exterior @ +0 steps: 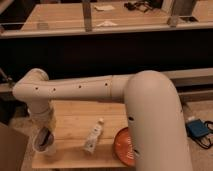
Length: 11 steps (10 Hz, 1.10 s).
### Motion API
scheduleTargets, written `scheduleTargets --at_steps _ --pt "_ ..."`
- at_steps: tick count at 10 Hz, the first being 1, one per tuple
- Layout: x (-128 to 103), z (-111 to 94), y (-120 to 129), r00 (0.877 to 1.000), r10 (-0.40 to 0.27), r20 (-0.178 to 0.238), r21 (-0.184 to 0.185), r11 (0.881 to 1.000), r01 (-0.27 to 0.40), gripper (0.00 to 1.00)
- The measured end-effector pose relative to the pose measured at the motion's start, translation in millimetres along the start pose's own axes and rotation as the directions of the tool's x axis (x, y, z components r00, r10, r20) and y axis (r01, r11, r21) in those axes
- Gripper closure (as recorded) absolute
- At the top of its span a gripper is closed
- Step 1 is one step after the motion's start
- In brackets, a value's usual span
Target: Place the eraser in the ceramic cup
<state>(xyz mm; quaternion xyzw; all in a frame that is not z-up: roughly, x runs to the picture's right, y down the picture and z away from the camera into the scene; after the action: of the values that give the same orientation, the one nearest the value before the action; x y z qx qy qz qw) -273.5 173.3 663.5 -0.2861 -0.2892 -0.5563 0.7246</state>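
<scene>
My white arm reaches across the wooden table (70, 120) to its left side. The gripper (45, 136) points down at the front left corner, right over the small whitish ceramic cup (42, 148), and its dark tip is above the rim. The cup stands upright near the table's front left edge and is partly hidden by the gripper. The eraser does not show; it may be hidden at the gripper tip or in the cup.
A white tube-like object (93, 138) lies on the table's middle front. The orange-red ridged bowl (122, 148) stands to its right, partly behind my arm. A dark counter wall (125, 50) runs behind the table. A blue object (199, 129) lies on the floor, right.
</scene>
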Motion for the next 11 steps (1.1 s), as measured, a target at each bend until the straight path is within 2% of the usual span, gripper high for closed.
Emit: scheduleTargets --at_steps 11 --pt "1.1 1.2 1.5 1.0 -0.016 0.001 -0.026 1.0 0.016 0.96"
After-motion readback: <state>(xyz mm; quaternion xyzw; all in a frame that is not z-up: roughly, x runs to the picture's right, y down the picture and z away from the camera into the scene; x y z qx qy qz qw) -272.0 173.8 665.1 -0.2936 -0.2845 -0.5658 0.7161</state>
